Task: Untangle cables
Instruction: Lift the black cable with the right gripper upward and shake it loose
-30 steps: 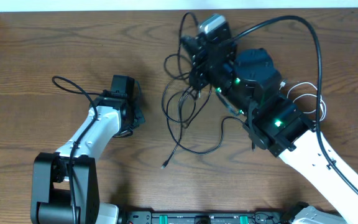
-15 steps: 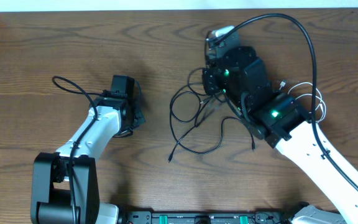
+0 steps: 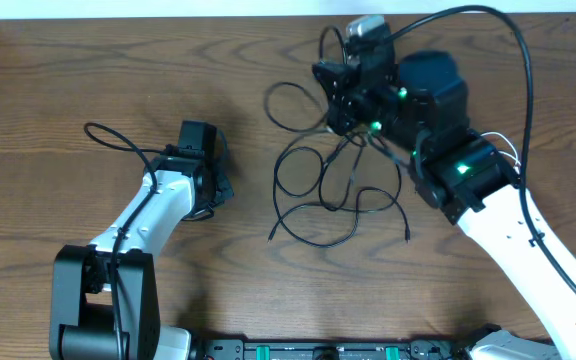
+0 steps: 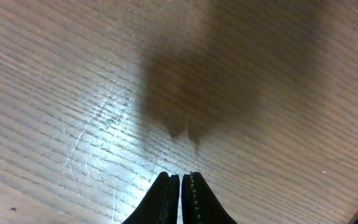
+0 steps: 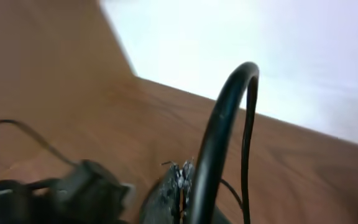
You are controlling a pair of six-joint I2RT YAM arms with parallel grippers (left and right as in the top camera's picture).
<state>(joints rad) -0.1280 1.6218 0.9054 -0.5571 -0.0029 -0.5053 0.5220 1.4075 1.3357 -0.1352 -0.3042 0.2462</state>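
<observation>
The black cables (image 3: 333, 190) run up under the right arm (image 3: 438, 105), which hides where the right jaws meet them. Beside that arm, a white cable (image 3: 509, 150) shows only partial loops. The left jaws are cropped; the right wrist view is blurred.

- The right gripper (image 3: 328, 78) has swung back and away, dragging the cables (image 3: 340, 165) with it.
- The cables below it now lie in wider loops.
- One loose plug (image 3: 271, 238) slid farther back.

1. Brown desk (image 3: 68, 90), streaked with darker wood grain.
2. Tangled cables (image 3: 320, 200): black; one white cable (image 3: 511, 150).
3. Black left pincer (image 4: 180, 178).
4. White left arm (image 3: 158, 210) and right arm (image 3: 528, 240), black joints; green lights (image 3: 460, 170) on the right.
</observation>
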